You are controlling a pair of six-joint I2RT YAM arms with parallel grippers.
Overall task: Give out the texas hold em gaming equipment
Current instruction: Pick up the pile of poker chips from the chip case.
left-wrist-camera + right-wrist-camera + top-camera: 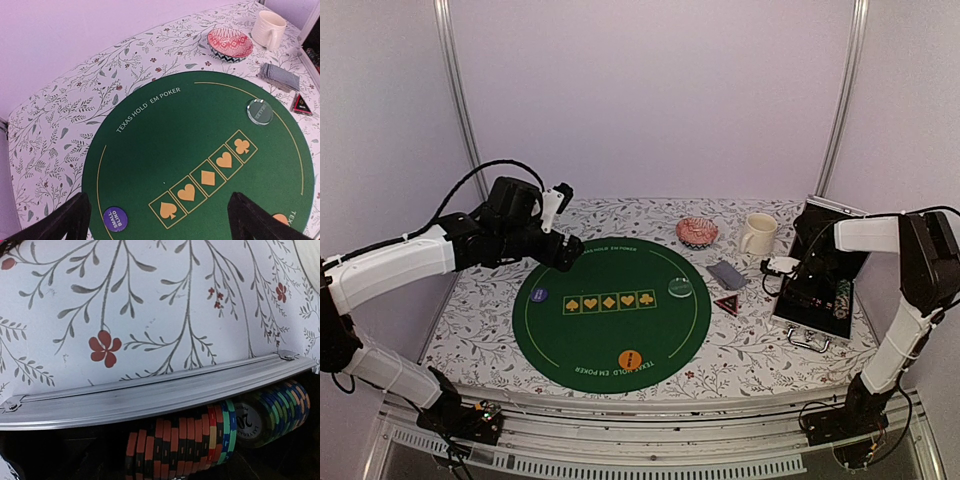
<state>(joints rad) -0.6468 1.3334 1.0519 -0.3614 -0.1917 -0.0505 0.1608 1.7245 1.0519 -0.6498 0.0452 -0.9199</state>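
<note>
A round green poker mat [610, 262] lies mid-table. On it sit a blue button [539, 295] [115, 219], a pale-green button [679, 288] [259, 111] and an orange button [630, 358]. Grey-blue-backed cards [726, 274] [280, 77] and a black-and-red triangular marker [727, 304] [301, 104] lie right of the mat. Striped chips [185, 445] [840, 298] lie in rows inside an open metal case [810, 325]. My left gripper [567, 250] [157, 225] hovers open and empty over the mat's far left. My right gripper [796, 282] hangs at the case's left rim [150, 395], just above the chips, with its fingers out of sight.
A pink-patterned bowl [697, 232] [230, 44] and a cream mug [757, 233] [267, 29] stand at the back, beyond the mat. The case's raised lid [835, 215] leans at the far right. White walls close in the back and sides.
</note>
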